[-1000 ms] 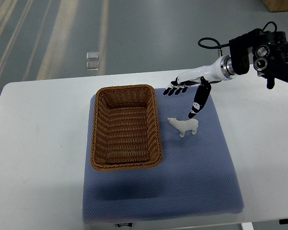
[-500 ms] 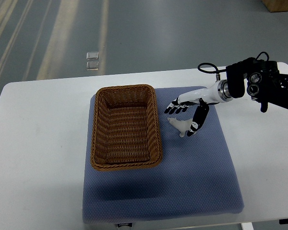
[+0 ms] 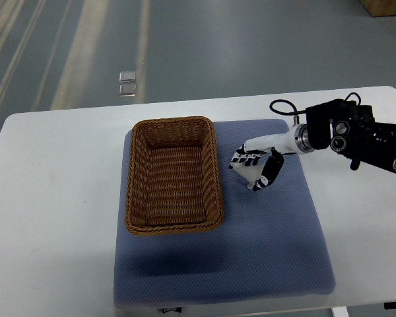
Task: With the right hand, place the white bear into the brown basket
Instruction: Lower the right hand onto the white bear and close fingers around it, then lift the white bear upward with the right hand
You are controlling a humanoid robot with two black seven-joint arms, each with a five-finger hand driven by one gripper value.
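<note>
Curling its fingers around the white bear (image 3: 253,174) on the blue mat (image 3: 264,244), the right hand (image 3: 256,165) sits just beside the brown basket (image 3: 173,176).

White right hand (image 3: 256,165) with black finger segments, glossy white forearm shell, silver wrist ring, black jointed arm housing, looped black cable

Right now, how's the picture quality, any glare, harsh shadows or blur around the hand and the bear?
Top view: even, soft lighting; pale streaks of glare on the floor only; a faint shadow falls near the brown basket on the blue mat. The right hand is sharp, but it covers the white bear, whose pale body blends with the white fingers.
</note>
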